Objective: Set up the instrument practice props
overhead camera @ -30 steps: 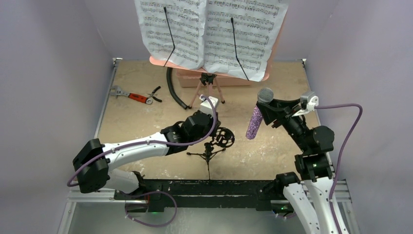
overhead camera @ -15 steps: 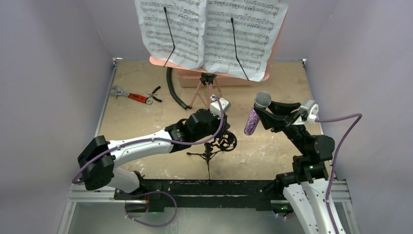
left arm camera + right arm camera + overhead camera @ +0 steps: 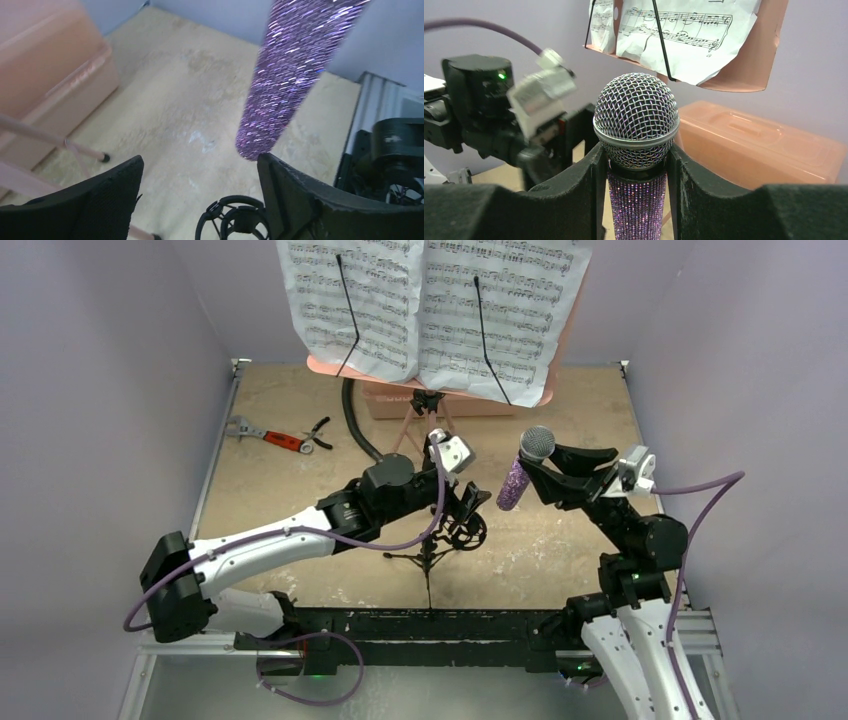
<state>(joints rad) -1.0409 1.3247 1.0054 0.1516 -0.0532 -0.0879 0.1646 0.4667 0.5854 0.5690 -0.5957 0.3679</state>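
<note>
Right gripper (image 3: pixel 531 471) clamping purple microphone (image 3: pixel 512 492), head up — left gripper (image 3: pixel 470 504) just above black mic stand (image 3: pixel 430 558)

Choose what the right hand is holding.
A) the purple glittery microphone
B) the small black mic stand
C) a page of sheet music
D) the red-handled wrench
A: the right hand is closed on the purple glittery microphone, one finger on each side just below its mesh head.

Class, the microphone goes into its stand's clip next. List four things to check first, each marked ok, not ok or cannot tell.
1. Right gripper clamps microphone below its head: ok.
2. Left gripper open, holding nothing: ok.
3. Mic stand upright on its legs: ok, it seems.
4. Microphone's tail directly over clip: not ok, it hangs off to one side.
</note>
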